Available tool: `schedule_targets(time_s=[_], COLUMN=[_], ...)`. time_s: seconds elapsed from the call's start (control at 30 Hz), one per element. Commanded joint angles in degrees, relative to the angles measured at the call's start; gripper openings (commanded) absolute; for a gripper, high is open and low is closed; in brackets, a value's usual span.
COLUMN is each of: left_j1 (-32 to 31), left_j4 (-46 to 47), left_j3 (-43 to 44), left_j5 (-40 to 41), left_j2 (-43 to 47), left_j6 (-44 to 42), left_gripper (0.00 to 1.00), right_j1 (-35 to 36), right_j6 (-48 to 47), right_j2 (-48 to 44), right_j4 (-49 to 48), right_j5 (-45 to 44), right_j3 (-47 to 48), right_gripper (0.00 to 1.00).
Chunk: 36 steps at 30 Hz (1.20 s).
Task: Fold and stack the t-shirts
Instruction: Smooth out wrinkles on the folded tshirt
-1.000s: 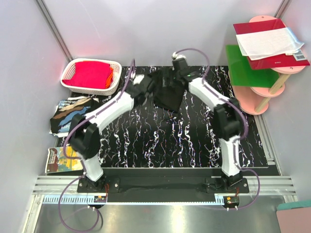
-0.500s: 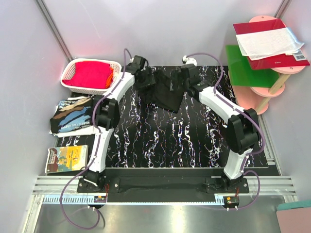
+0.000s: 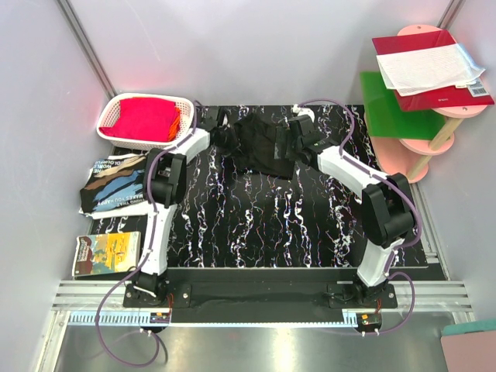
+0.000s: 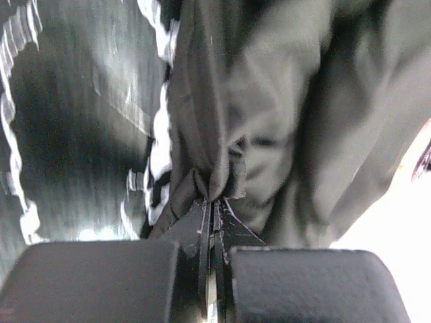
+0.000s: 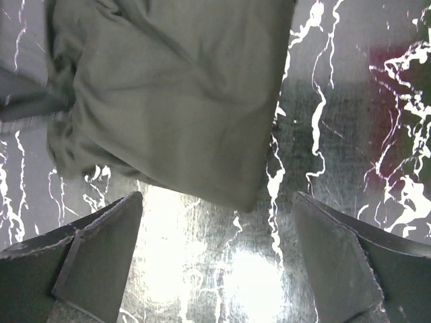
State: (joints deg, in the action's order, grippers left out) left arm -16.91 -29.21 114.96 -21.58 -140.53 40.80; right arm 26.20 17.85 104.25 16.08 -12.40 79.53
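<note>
Since the earlier frame the left gripper has lowered and closed. The crumpled black t-shirt lies at the 12 o'clock end of the mat. The left gripper pinches its 9 o'clock edge. The right gripper, jaws spread, hovers at its 3 o'clock side.

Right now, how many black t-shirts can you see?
2: a crumpled t-shirt at the mat's far edge, a folded t-shirt left of it, near the white basket. Others may hide beneath.
</note>
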Motion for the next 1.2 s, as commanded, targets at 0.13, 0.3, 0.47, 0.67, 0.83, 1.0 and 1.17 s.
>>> schedule_targets(time_s=[0.13,0.3,0.47,0.67,0.83,1.0,1.17], left_j1=[-3.48,-4.89,-6.38,-7.35,-7.61,-7.88,-8.05], left_j4=[6.25,10.4,9.44,7.33,6.45,6.63,6.27], left_j3=[-36.49,-49.46,-51.94,-49.57,-45.18,-39.39,-35.07], left_j5=[4.78,6.38,8.48,8.75,7.61,7.53,6.73], left_j2=[18.17,28.36,38.98,46.83,45.08,38.59,30.77], left_j6=[3.67,3.33,0.25,0.34,0.69,0.25,1.04], left_gripper=[0.0,0.17,0.97,0.91,0.56,0.72,0.73], right_j1=[-0.18,-0.18,-0.09,-0.18,-0.18,-0.18,-0.18], right_j6=[2.28,2.9,3.07,3.25,3.51,3.6,3.51], right_j2=[-4.84,-4.84,-4.58,-3.97,-3.35,-2.73,-2.73], right_j4=[-1.84,-1.84,-1.84,-2.01,-2.01,-2.28,-2.28], right_j5=[1.77,2.47,3.18,3.26,3.35,3.44,3.44], right_j3=[-3.85,-4.99,-5.08,-5.17,-5.7,-6.22,-6.4], right_gripper=[1.0,1.0,1.0,1.0,1.0,1.0,1.0])
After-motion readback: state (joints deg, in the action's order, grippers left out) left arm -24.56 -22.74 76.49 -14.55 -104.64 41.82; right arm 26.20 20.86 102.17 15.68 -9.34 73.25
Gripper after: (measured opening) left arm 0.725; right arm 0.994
